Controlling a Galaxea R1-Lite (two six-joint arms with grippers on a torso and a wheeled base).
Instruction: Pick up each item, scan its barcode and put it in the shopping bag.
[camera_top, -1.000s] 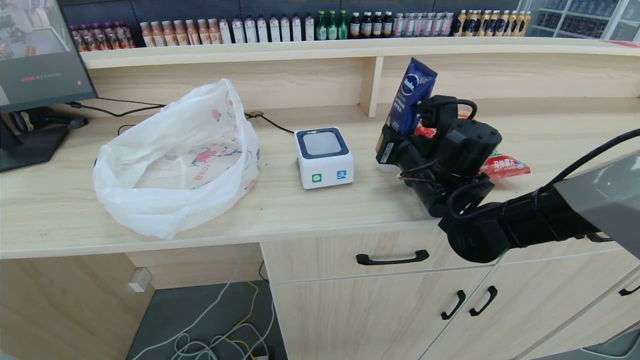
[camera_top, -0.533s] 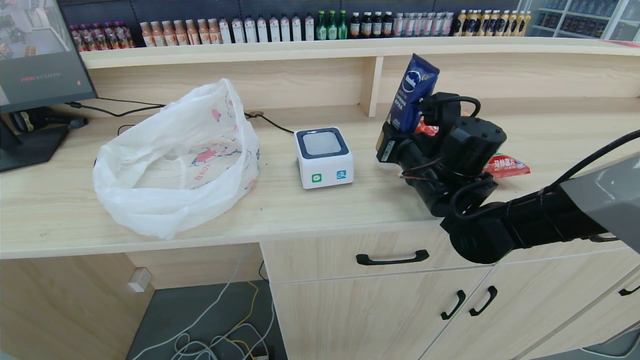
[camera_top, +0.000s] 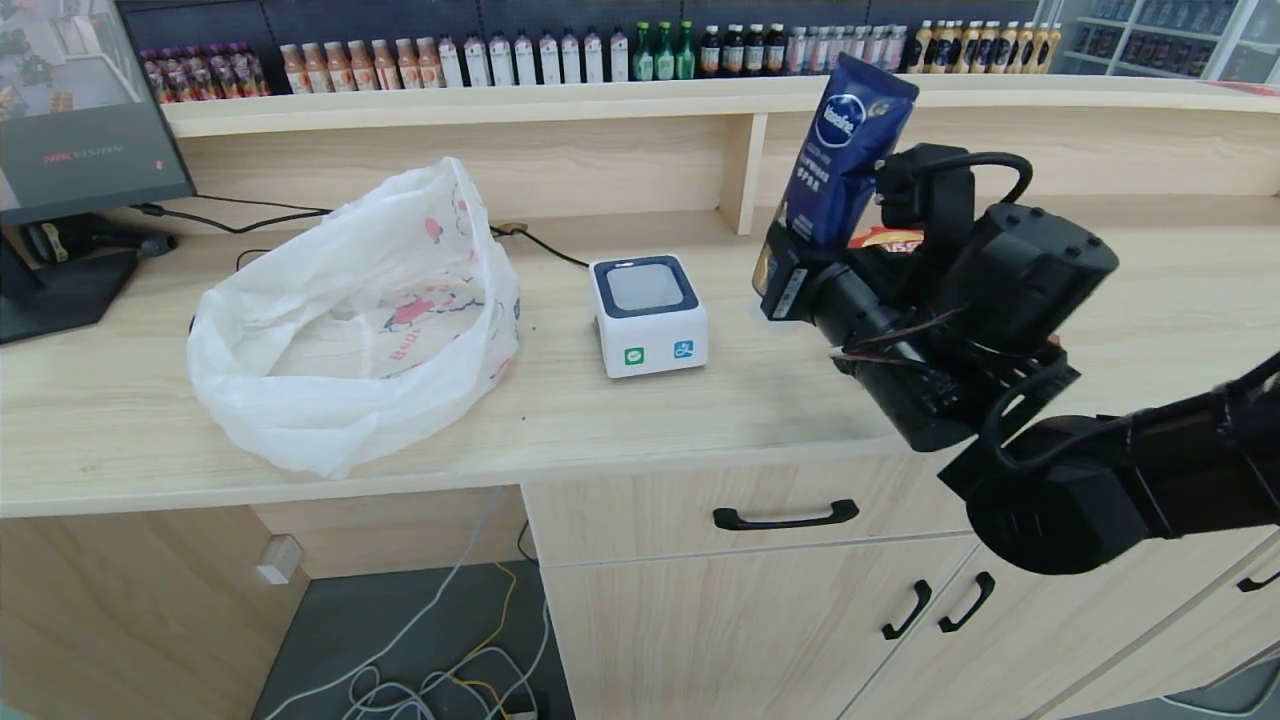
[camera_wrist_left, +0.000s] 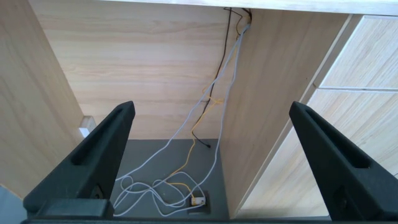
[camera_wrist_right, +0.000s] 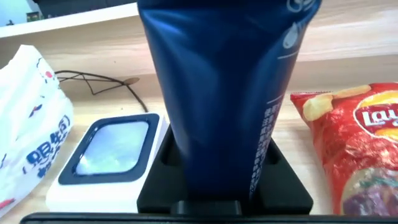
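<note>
Blue pouch (camera_top: 845, 150) stands upright in the right gripper (camera_top: 805, 262), whose jaws are clamped on its lower end. Over the last 1 s the arm has lifted it higher off the counter (camera_top: 700, 410) and drawn it back toward the robot, so its top now crosses the edge of the upper shelf. The pick looks done and the scan looks to be next. The pouch is held up to the right of the scanner (camera_top: 648, 312), not yet over its window, and the shopping bag (camera_top: 300, 430) sits open farther left. A red chip bag (camera_wrist_right: 357, 143) lies on the counter just beside the gripper. The left gripper (camera_wrist_left: 211, 109) hangs below the counter with its jaws wide apart and nothing in them, above loose cables (camera_wrist_left: 186, 180) on the floor. A monitor (camera_top: 70, 110) stands at the far left, and 1 row of bottles (camera_top: 600, 50) lines the back shelf
</note>
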